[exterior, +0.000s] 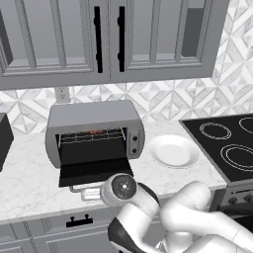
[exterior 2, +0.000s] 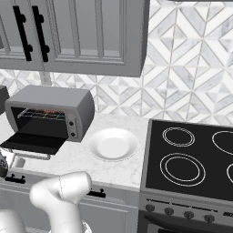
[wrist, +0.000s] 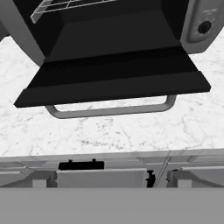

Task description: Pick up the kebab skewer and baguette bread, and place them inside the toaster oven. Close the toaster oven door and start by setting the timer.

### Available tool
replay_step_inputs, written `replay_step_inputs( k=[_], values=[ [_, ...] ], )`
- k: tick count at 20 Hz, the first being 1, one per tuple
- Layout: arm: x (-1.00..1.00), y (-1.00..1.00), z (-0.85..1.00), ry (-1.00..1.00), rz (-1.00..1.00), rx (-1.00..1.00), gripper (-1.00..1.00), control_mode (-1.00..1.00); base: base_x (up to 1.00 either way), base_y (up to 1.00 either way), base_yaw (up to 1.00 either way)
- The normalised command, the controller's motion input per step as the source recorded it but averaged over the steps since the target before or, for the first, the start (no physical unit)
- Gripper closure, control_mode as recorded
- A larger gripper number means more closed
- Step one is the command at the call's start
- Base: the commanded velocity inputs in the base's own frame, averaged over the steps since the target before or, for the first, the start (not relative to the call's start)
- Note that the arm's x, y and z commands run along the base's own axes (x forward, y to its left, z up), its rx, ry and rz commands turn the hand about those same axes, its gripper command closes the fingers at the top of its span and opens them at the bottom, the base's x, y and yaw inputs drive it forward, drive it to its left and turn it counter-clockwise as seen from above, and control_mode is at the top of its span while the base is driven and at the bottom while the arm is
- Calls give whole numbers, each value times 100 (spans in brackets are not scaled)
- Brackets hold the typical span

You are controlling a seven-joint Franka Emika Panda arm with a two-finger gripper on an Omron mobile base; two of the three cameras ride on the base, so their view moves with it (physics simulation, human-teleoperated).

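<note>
- With the toaster oven door (exterior: pixel 95 170) hanging down flat over the marble counter (exterior: pixel 29 183), the step in hand looks to be closing it, since reddish food already sits on the rack.
- At the far left of the left base view a black box appliance (exterior: pixel 4 141) stands on the counter, well apart from the work.
- Next along, the toaster oven (exterior: pixel 91 129) sits against the tiled wall, its mouth open and dark.
- On its wire rack (exterior: pixel 91 135) I can make out a reddish streak, probably the kebab skewer (exterior: pixel 96 132); the baguette bread I cannot pick out for certain.
- The door's silver bar handle (wrist: pixel 111 110) juts toward the counter edge; the hand view looks down at it from above and in front.
- To shut it well, I'd bring the hand up under the handle or the door's front lip and push up and back in an arc, following the hinge.
- The fingers themselves aren't clear to me, but they appear spread wide with nothing held.
- Right of the oven, a white plate (exterior: pixel 173 151) lies bare.
- Farthest right is the black cooktop (exterior 2: pixel 191 159).
</note>
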Motion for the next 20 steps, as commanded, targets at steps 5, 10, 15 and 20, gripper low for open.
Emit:
replay_step_inputs(
  k=[5, 10, 15, 20],
  values=[
    [-11, 0, -19, 0, 0, 0, -100, -100, 0, 0, 0],
    [11, 1, -24, -4, 0, 0, -100, -100, 0, 0, 0],
    [19, 5, -28, -3, 0, 0, -100, -100, 0, 0, 0],
    [27, 11, -25, 0, 0, 0, -100, -100, 0, 0, 0]
  ],
)
